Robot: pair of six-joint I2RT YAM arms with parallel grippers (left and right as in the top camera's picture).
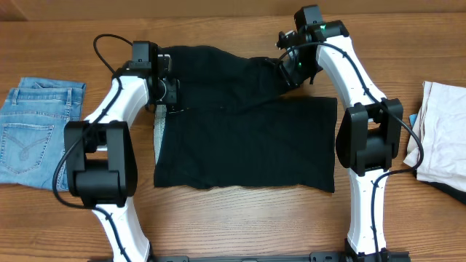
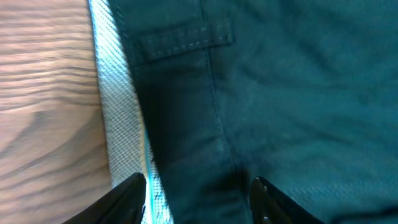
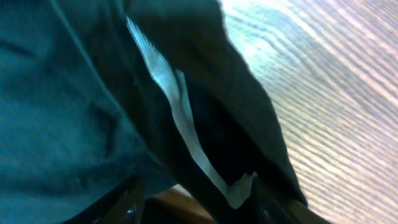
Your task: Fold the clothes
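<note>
The black garment (image 1: 247,138) seems soft, light and limp, best pinched at its edge; left gripper (image 2: 196,199) and right gripper (image 3: 199,208) both have fingers apart

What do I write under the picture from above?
Left gripper and right gripper at the far edge of the black garment on a wooden table, jeans alongside.

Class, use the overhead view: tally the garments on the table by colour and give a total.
Black: 1, the black garment
Light-blue denim: 1, the jeans
Cream: 1, the cream garment
Total: 3; a dark piece under the cream garment is too hidden to count.
</note>
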